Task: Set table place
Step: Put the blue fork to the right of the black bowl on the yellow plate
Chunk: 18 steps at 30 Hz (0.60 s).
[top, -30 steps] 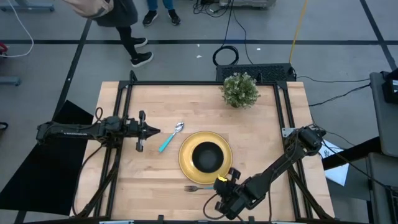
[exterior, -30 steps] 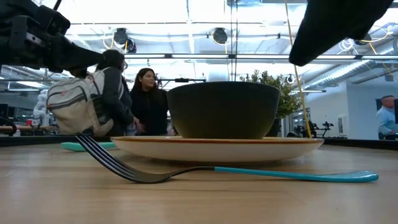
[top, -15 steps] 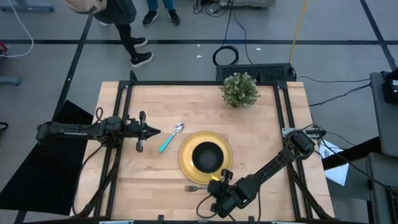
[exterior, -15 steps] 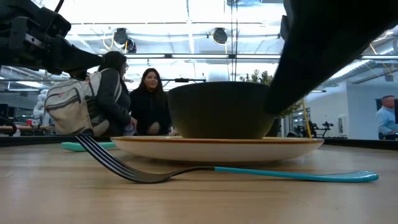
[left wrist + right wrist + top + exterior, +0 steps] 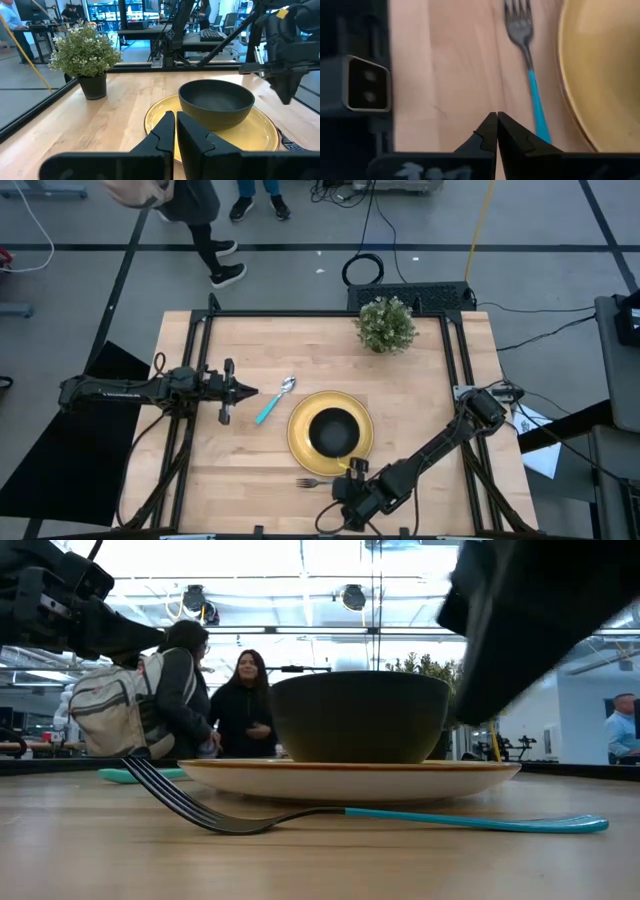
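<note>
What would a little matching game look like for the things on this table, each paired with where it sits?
Things:
1. bowl
2. fork
3. spoon
4. plant

Places:
A. at the table's far edge, away from the plate
B. on the yellow plate
C. beside the plate, on the left arm's side
D. at the plate's near edge, close to the right gripper

Pairs: 1-B, 2-D, 3-C, 4-A
</note>
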Motion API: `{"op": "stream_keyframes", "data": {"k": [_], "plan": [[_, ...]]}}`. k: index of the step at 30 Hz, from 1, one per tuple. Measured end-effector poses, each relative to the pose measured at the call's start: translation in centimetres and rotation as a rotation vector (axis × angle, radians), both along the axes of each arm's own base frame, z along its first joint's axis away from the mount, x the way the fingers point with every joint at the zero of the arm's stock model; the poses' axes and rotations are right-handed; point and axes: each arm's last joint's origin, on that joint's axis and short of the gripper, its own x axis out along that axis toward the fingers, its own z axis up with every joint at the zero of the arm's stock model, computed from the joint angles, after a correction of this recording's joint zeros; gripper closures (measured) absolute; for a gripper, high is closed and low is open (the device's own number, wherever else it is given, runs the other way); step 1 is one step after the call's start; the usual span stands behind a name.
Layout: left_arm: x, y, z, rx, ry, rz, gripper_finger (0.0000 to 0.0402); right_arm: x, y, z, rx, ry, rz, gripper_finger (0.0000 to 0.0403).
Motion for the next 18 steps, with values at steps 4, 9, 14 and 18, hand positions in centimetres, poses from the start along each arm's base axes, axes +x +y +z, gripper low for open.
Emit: {"op": "stream_keyframes", "data": {"k": [4, 9, 14, 18], "plan": [[0.0, 0.0, 0.0, 0.0, 0.0, 0.0, 0.0378, 0.42, -0.14, 0.14, 0.005, -0.027, 0.014, 0.0376], [0.0, 0.0, 0.0, -0.001, 0.0, 0.0, 0.0378, 0.62, -0.55, 0.09, 0.001, -0.019, 0.0, 0.0332], [0.0, 0.0, 0.0, -0.001, 0.0, 0.0, 0.0378, 0.75, -0.75, 0.09, 0.002, -0.018, -0.007, 0.0295], [0.0, 0.0, -0.01, 0.0, 0.001, 0.0, 0.0378, 0.76, -0.76, 0.04, 0.018, -0.011, -0.021, 0.0278]]}}
